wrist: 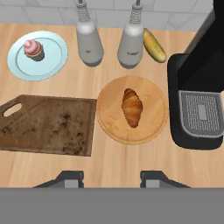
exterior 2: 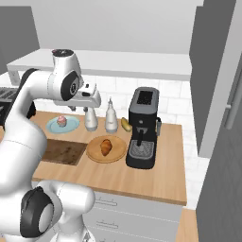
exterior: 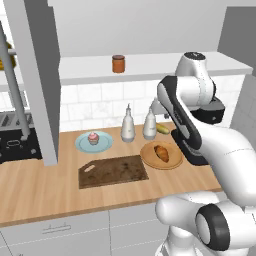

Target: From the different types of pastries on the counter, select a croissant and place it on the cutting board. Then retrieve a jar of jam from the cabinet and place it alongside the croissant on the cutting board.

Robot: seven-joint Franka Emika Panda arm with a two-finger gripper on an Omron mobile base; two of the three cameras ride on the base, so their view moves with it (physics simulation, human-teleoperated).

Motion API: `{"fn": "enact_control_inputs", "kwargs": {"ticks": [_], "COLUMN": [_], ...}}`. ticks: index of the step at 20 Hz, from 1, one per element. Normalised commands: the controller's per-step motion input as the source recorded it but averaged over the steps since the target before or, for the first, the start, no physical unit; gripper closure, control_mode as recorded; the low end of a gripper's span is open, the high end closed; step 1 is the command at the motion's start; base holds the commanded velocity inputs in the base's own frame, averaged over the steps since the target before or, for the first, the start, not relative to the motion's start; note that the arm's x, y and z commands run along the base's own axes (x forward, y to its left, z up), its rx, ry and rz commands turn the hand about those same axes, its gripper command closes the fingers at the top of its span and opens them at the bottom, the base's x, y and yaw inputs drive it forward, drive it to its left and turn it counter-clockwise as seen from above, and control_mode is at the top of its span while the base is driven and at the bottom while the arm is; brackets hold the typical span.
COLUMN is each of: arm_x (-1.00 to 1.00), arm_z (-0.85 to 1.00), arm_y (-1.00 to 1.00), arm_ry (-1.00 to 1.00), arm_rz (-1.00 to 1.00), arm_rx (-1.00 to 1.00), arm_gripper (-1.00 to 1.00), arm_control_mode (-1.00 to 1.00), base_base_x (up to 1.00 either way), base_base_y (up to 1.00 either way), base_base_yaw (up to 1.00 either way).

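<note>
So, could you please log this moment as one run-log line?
gripper: open, above counter | croissant: on round plate | cutting board: bare | jam jar: on cabinet shelf

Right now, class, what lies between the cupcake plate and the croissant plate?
In the hand view, bare counter between cupcake plate and croissant plate; bottles stand just behind.

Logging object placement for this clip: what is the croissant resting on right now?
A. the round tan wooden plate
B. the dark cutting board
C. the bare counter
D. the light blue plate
A: the croissant lies in the middle of the round tan wooden plate, just right of the cutting board, which carries nothing.
</note>
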Motion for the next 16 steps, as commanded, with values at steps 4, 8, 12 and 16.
{"fn": "enact_control_inputs", "kwargs": {"ticks": [4,8,12,16], "arm_x": [0.01,0.1,0.08,0.09], "arm_z": [0.0,-0.19,-0.17,-0.5], "arm_y": [-0.2,-0.31,-0.11,0.0], "arm_ry": [0.0,0.04,0.0,0.0], "arm_rz": [0.06,0.06,0.05,0.0], "arm_rx": [0.0,-0.01,0.0,-0.12], "arm_gripper": [-1.0,-1.0,-1.0,-1.0], "arm_control_mode": [-1.0,-1.0,-1.0,-1.0], "base_base_x": [0.0,0.0,0.0,0.0], "base_base_y": [0.0,0.0,0.0,0.0], "base_base_yaw": [0.0,0.0,0.0,0.0]}}
